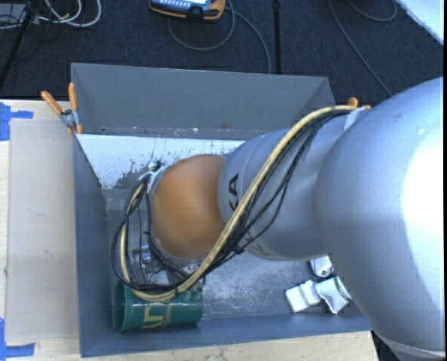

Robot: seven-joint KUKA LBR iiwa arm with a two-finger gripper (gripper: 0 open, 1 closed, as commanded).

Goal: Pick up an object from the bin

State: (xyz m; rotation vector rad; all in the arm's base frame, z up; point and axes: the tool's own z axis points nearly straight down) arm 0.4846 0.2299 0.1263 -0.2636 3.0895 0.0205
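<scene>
A dark green can [159, 313] with yellow markings lies on its side along the bin's near wall, close to the near left corner. My gripper [145, 261] hangs low in the bin's left half, directly behind and above the can. Only a bit of its metal body shows, below the orange cover. Black and yellow cables loop down in front of it and cross the can's upper edge. Whether the gripper touches the can is hidden.
A crumpled white thing [314, 294] lies near the bin's near right corner, with a small white and blue piece [321, 266] just behind it. The thick silver arm covers the bin's right side and much of its middle.
</scene>
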